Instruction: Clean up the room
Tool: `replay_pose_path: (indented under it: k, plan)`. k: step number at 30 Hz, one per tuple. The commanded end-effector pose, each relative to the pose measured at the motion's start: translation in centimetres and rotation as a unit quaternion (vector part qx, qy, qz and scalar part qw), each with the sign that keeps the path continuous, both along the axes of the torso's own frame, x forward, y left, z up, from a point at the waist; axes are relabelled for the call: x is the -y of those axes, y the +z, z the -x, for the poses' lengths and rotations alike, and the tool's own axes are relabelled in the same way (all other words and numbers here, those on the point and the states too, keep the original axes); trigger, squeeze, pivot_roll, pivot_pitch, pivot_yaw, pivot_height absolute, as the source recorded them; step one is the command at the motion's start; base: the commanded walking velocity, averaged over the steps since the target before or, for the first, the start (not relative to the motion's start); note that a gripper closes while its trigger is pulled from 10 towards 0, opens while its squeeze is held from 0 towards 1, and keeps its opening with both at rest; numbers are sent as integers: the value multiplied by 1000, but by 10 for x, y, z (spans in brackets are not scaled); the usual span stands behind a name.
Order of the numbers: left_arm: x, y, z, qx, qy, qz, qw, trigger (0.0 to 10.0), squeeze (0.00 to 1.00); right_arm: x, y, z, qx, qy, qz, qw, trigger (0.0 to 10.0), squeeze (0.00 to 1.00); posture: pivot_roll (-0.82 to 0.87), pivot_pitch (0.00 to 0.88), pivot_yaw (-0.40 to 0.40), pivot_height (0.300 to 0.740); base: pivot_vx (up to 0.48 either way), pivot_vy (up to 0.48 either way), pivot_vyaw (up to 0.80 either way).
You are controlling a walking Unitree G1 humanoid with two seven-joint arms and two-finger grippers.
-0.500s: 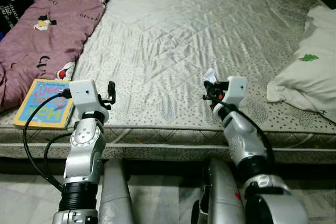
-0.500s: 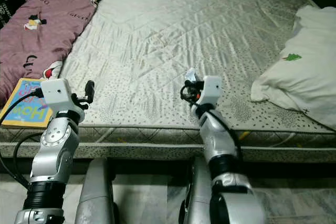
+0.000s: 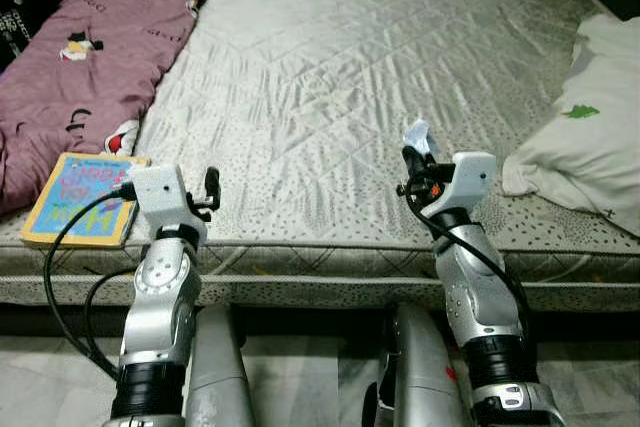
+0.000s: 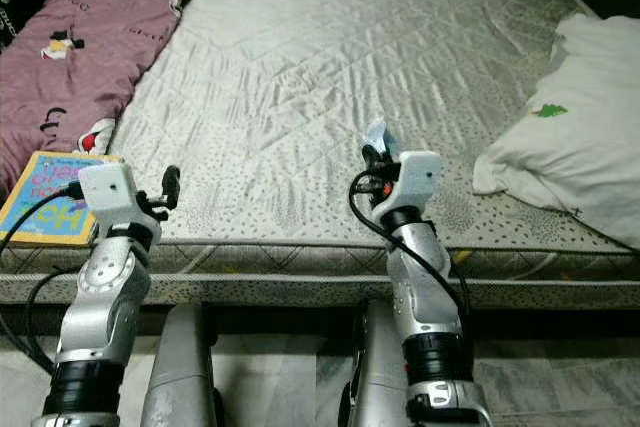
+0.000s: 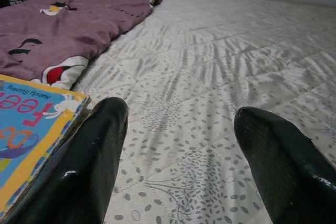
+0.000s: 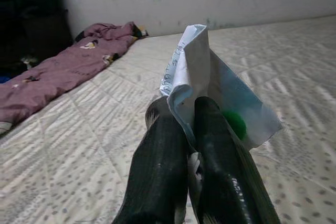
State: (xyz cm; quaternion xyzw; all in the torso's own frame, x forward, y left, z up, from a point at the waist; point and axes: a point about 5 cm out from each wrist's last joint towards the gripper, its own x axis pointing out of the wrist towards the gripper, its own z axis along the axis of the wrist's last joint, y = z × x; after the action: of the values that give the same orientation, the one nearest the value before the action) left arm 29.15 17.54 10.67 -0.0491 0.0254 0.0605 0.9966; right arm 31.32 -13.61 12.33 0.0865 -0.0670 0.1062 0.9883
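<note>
quilted, diamond-stitched mattress with a satiny cream top and a band of small grey speckles along its near edge spreads ahead of both arms, above a pale tiled floor.

pinched between the two black fingers of the right gripper is a crumpled scrap of white paper, folded to a peak, with faint handwriting on one fold and a green dot on the other. the fingers are pressed together on its lower edge, and the scrap stands up above their tips, held just over the speckled band of the mattress.

beyond and to the right of that gripper lies a soft, rumpled white pillow with a small green tree print, well apart from the paper.

the left gripper hovers over the near edge of the mattress with its rounded, glossy fingers spread wide and nothing between them. just to its left a thin, flat picture book rests on the mattress corner, its cover blue with a yellow border and pink lettering. past the book, further left and stretching away, lies a mauve blanket in soft bunched folds, printed with small cartoon figures and dark lettering.
</note>
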Motion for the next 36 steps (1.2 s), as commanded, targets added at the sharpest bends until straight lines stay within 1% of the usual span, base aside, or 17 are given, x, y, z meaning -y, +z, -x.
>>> replay_pose_path:
  k: [1, 6, 19, 32, 33, 36]
  plan:
    - [5, 5, -4, 7, -15, -3, 1000, 10000, 0, 0, 5, 1, 12, -12, -10, 1000, 10000, 0, 49, 0, 8, 535, 0, 0, 0]
    - [6, 3, -5, 3, -19, -5, 1000, 10000, 0, -3, 7, 2, 14, -14, -7, 1000, 10000, 0, 42, 0, 3, 567, 0, 0, 0]
    - [3, 0, -3, -1, -7, -2, 1000, 10000, 0, -6, 9, 3, 9, -8, 5, 1000, 10000, 0, 51, 0, -15, 623, 0, 0, 0]
    - [9, -1, -7, -5, -30, -2, 1000, 10000, 0, -5, 9, 3, 12, -15, 9, 1000, 10000, 0, 41, 0, 3, 698, 0, 0, 0]
    - [10, -1, -8, -4, -32, -2, 999, 10000, 0, -4, 8, 3, 10, -19, 13, 1000, 10000, 0, 41, 0, 3, 707, 0, 0, 0]
    - [11, -1, -8, -3, -34, -2, 999, 10000, 0, -1, 6, 3, 7, -37, 34, 999, 10000, 0, 42, 0, 2, 707, 0, 0, 0]
